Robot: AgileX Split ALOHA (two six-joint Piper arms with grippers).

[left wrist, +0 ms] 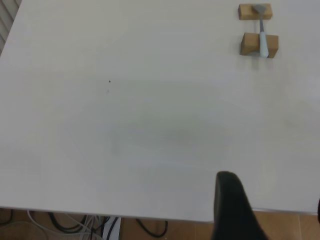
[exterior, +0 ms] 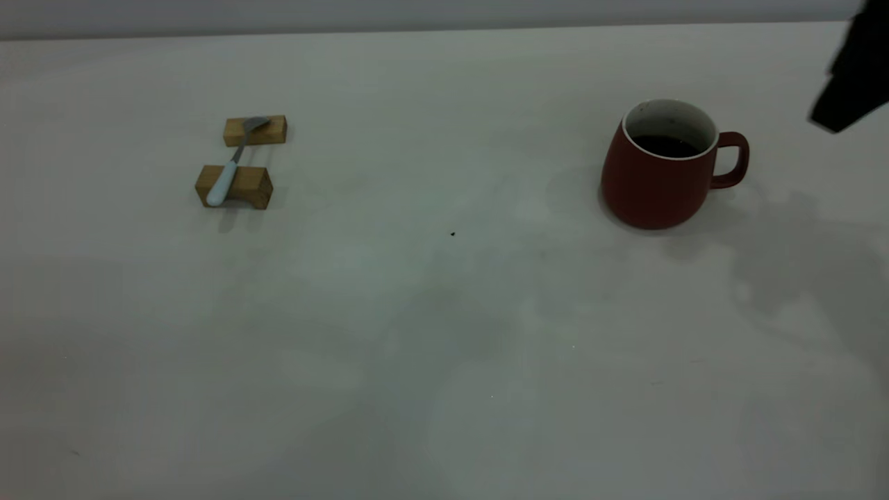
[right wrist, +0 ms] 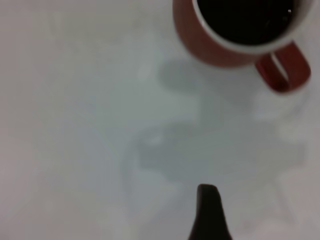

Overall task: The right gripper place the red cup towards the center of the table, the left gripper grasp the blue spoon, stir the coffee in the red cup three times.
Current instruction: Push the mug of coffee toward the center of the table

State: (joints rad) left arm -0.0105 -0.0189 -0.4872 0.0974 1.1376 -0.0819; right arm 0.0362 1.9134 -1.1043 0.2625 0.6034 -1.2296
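The red cup (exterior: pixel 660 173) stands upright on the right part of the table (exterior: pixel 444 312), with its handle (exterior: pixel 733 160) turned to the right edge. Dark coffee (exterior: pixel 665 145) fills its lower half. In the right wrist view the cup (right wrist: pixel 220 45) and coffee (right wrist: pixel 245 20) lie ahead of my right gripper (right wrist: pixel 260 220), which hangs open and apart from the cup. The right arm (exterior: pixel 851 76) shows at the top right corner. The blue spoon (exterior: pixel 229 170) lies across two wooden blocks at the far left. My left gripper (left wrist: pixel 272 210) is open at the table's edge, far from the spoon (left wrist: pixel 262 40).
Two tan wooden blocks (exterior: pixel 267 132) (exterior: pixel 250 187) hold the spoon off the table, and they also show in the left wrist view (left wrist: pixel 247 11) (left wrist: pixel 250 44). A tiny dark speck (exterior: pixel 452 234) sits mid-table. Cables (left wrist: pixel 90 225) lie on the floor below the table's edge.
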